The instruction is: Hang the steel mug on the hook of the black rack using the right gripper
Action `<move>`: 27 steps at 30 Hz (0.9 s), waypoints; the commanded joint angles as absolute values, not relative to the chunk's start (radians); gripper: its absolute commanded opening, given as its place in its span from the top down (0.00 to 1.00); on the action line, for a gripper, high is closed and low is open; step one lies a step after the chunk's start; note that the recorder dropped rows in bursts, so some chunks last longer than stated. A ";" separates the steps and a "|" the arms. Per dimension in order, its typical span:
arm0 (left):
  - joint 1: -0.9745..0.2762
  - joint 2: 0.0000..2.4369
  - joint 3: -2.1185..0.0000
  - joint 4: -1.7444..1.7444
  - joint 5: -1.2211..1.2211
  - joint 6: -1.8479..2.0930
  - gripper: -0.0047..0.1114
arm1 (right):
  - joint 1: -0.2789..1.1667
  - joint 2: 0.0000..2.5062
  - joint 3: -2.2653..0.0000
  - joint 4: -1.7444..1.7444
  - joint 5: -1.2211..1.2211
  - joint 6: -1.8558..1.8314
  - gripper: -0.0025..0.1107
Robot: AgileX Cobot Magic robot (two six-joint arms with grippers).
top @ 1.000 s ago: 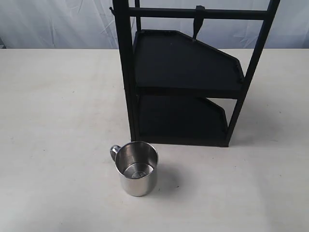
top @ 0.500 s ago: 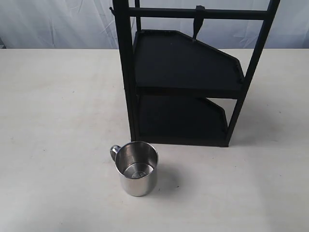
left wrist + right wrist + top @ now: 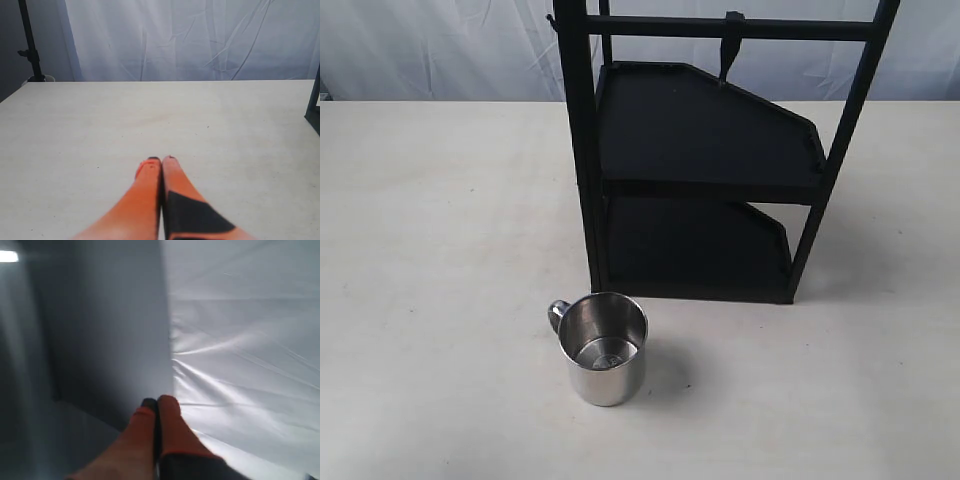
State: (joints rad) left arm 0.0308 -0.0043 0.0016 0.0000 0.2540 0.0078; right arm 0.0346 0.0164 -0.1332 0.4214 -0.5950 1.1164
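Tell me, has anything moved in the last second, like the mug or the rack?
Nothing visibly changed. The steel mug stands upright on the table in front of the black rack, the hook hangs bare from the crossbar, and no arm has entered the exterior view.

steel mug [image 3: 605,348] upright on table, near black rack [image 3: 705,170]

No change recorded in the exterior view across the interval. Steel mug [image 3: 605,347]: position on the surface [image 3: 440,250] and handle direction identical. Black rack [image 3: 705,180] and hook [image 3: 728,50]: likewise not displaced.
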 commanded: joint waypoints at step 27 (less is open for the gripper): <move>0.026 0.000 0.000 0.000 0.240 0.007 0.96 | 0.497 1.047 -0.740 0.520 0.792 0.026 0.99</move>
State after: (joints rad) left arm 0.0308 -0.0043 0.0016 0.0000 0.2540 0.0078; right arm 0.4223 1.0056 -0.7311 0.5281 0.8817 -0.0097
